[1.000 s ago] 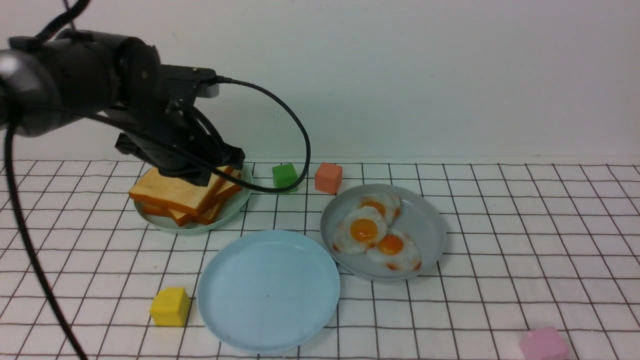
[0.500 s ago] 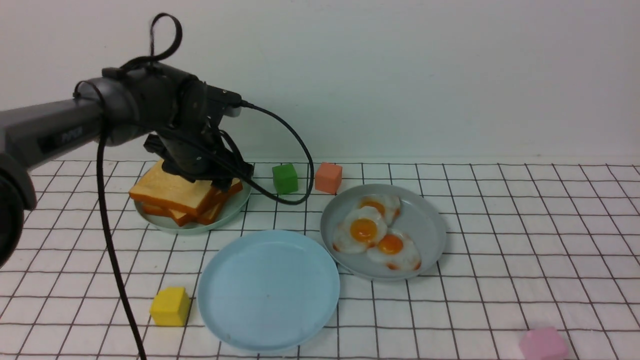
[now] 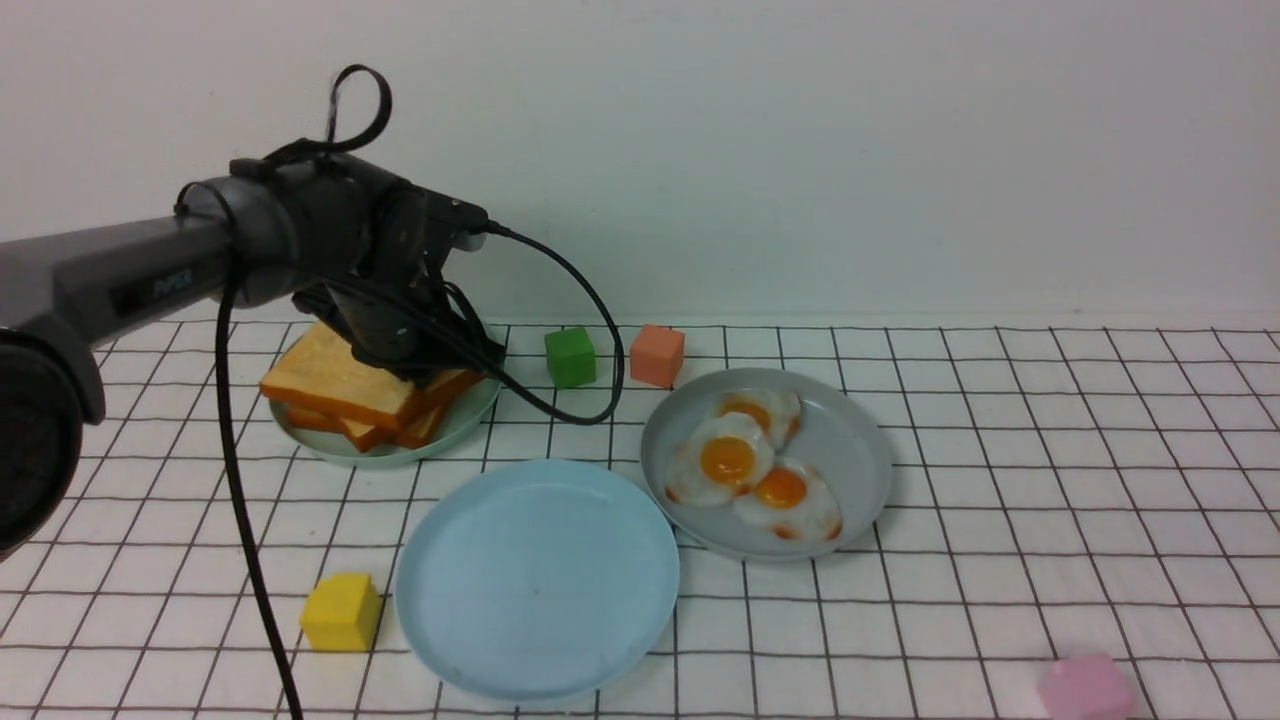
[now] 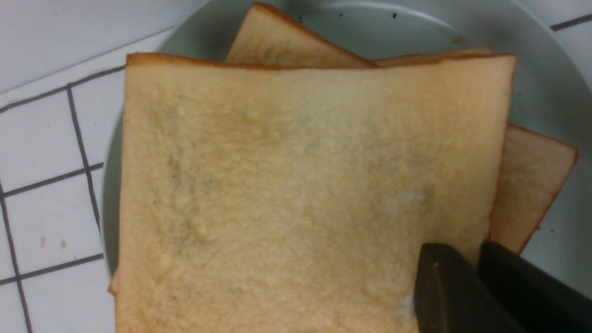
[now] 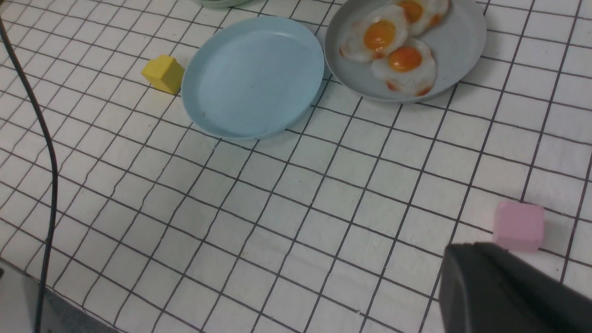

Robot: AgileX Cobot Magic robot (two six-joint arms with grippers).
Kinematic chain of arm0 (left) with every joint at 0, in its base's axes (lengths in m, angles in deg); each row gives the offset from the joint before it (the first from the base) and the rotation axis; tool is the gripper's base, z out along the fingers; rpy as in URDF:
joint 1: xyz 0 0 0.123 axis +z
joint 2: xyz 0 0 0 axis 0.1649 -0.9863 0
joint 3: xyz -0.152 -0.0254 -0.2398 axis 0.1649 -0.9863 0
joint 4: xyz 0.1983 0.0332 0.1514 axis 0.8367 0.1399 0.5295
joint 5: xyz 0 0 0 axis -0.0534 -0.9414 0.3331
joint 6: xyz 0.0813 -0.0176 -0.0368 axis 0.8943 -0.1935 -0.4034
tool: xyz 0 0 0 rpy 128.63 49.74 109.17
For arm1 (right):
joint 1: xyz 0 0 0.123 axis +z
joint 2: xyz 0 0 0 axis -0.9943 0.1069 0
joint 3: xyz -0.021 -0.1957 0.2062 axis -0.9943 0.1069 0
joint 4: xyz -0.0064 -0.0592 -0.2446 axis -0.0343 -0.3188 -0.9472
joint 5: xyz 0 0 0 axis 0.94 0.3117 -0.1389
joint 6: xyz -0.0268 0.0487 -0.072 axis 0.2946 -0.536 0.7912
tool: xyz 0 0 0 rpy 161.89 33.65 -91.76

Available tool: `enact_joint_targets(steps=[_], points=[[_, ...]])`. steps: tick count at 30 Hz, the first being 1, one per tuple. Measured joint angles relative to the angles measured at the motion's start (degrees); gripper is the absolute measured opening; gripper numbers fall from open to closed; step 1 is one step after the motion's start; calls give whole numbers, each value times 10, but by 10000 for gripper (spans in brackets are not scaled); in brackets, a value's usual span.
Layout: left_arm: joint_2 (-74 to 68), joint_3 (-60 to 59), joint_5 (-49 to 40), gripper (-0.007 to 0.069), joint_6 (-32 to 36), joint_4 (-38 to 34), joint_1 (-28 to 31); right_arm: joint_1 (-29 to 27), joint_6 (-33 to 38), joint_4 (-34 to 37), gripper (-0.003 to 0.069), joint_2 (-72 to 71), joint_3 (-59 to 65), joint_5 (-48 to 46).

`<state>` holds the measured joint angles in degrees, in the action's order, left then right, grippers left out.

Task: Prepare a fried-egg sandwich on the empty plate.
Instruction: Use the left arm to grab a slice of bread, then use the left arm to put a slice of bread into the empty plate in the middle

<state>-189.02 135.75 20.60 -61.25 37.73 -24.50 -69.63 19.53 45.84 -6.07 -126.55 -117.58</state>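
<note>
Several golden toast slices are stacked on the pale green plate (image 3: 470, 412) at the back left. My left gripper (image 3: 445, 372) (image 4: 476, 259) is down at the stack's right side. It is shut on the edge of the top toast slice (image 3: 335, 378) (image 4: 296, 185), one finger above it and one beside it. The empty light blue plate (image 3: 537, 580) (image 5: 252, 76) lies in front, at the centre. Three fried eggs (image 3: 728, 462) (image 5: 379, 34) overlap on the grey plate (image 3: 850, 440) to its right. In the right wrist view my right gripper (image 5: 476, 247) hangs shut and holds nothing.
A yellow cube (image 3: 341, 613) sits left of the blue plate. A green cube (image 3: 570, 356) and an orange cube (image 3: 657, 354) stand behind the plates. A pink cube (image 3: 1087, 688) (image 5: 519, 225) lies at the front right, close to my right gripper. The left arm's cable (image 3: 600, 330) loops beside the toast plate.
My left arm has stretched out towards the back, and its wrist has settled over the right side of the toast stack. Toast, plates and eggs lie as before.
</note>
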Motion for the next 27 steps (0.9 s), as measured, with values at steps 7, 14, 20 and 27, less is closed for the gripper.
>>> enact_joint_targets(steps=[7,14,20,27], points=[[86,-4,-55,-7,0,4,-18,0,0,0,16,0,0,0],[253,-126,-80,-7,-5,-1,-122,0,1,0,20,0,0,0],[292,-273,-47,-9,-11,-8,-215,0,2,-4,22,0,0,1],[251,-310,21,-9,-11,-6,-236,0,2,-4,22,0,0,9]])
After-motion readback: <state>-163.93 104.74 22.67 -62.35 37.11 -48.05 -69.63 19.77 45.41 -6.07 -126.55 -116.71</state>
